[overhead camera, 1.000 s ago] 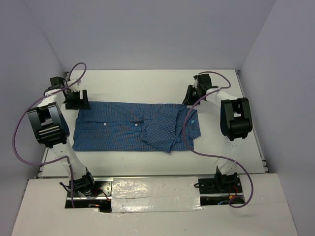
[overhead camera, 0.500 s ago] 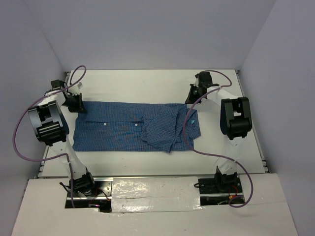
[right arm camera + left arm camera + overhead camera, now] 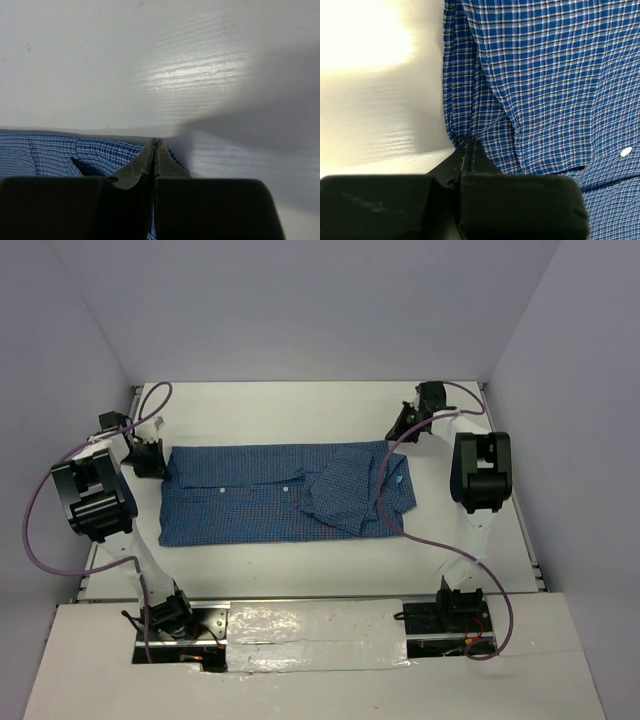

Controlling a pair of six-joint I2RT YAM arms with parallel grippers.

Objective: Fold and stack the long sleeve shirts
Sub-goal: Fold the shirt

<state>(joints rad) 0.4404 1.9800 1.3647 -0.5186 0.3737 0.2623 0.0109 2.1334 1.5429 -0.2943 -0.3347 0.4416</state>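
Note:
The blue checked long sleeve shirt [image 3: 260, 495] lies flat across the table, its sleeve and collar end bunched up at the right [image 3: 355, 490]. My left gripper [image 3: 160, 462] is at the shirt's far left corner. In the left wrist view its jaws [image 3: 470, 143] are pressed together on the hem of the cloth [image 3: 545, 75]. My right gripper [image 3: 394, 436] is at the shirt's far right corner. Its jaws [image 3: 156, 143] are shut on the edge of the blue fabric [image 3: 65, 155], low over the white table.
The white table [image 3: 300, 410] is bounded by grey walls at the back and both sides. A raised rim [image 3: 535, 560] runs along its right edge. Purple cables [image 3: 35, 530] loop from both arms. The arm bases [image 3: 165, 615] sit at the near edge.
Both grippers closed on the shirt's far corners. The shirt then shifted a little to the right and away from the bases, and the right arm moved right with it.

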